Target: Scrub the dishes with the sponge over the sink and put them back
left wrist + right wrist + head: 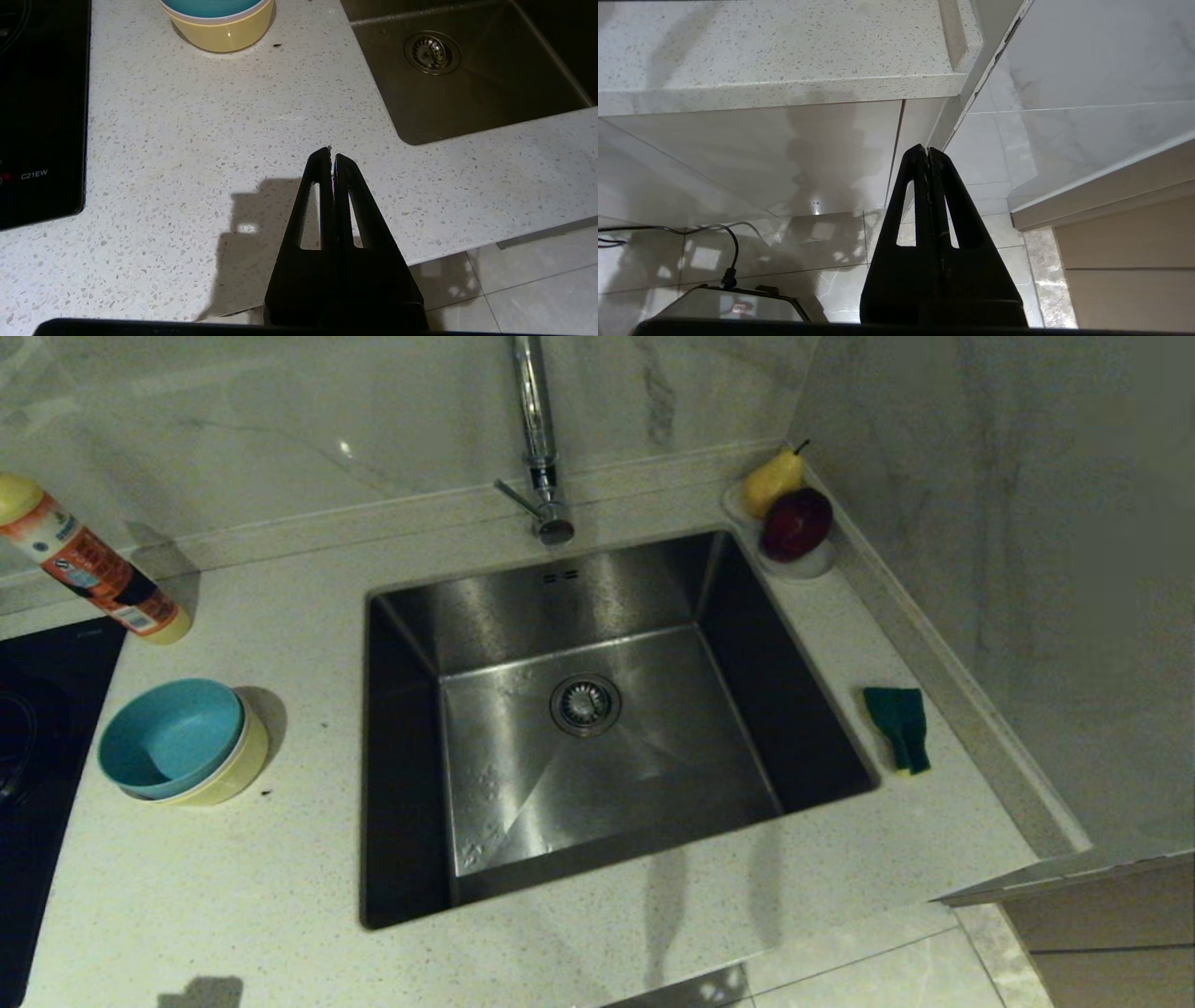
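A light blue bowl (168, 733) sits nested in a yellow bowl (229, 770) on the counter left of the sink (597, 803); the same stack, blue bowl (212, 5) in yellow bowl (224, 32), shows in the left wrist view. The green and yellow sponge (898, 728) lies on the counter right of the sink. My left gripper (332, 152) is shut and empty above the counter's near edge, well short of the bowls. My right gripper (927, 150) is shut and empty, above and out past the counter edge in front of the cabinet. Neither gripper shows in the head view.
A tap (537, 439) stands behind the sink. A white dish (808, 565) with a pear (773, 481) and a red apple (796, 523) sits at the back right corner. A detergent bottle (89, 565) leans at the back left. A black hob (42, 747) borders the counter's left.
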Tool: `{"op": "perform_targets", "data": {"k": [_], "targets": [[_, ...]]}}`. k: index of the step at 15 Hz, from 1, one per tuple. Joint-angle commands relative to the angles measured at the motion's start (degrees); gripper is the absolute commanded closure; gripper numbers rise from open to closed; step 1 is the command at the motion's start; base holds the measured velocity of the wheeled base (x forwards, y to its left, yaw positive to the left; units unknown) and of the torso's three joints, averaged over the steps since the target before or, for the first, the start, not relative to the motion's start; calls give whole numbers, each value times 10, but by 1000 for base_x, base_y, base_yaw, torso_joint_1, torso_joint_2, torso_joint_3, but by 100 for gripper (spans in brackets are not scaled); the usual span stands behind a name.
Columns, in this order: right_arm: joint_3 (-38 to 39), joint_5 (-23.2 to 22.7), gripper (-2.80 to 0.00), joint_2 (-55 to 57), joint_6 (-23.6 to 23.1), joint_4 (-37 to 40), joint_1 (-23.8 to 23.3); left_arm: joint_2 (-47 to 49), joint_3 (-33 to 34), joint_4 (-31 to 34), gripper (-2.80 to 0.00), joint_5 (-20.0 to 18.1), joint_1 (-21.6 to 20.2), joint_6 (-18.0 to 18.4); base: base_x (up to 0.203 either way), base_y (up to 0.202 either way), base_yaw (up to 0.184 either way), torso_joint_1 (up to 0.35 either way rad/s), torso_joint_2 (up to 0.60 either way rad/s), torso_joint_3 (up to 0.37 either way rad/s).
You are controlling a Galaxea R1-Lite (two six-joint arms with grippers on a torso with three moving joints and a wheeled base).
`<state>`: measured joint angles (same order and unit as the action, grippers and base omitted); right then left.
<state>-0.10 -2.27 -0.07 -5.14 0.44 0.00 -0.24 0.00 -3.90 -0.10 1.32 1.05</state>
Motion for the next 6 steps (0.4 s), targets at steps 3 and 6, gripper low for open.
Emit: {"op": "perform_targets", "data": {"k": [3, 6], "targets": [[0, 2, 0, 0, 6, 1, 0, 2, 15, -1, 0, 0, 0, 0, 0, 0, 0, 0, 0, 0], [0, 3, 0, 0, 20, 0, 0, 2, 15, -1, 0, 0, 0, -1, 0, 0, 0, 0, 0, 0]]}}
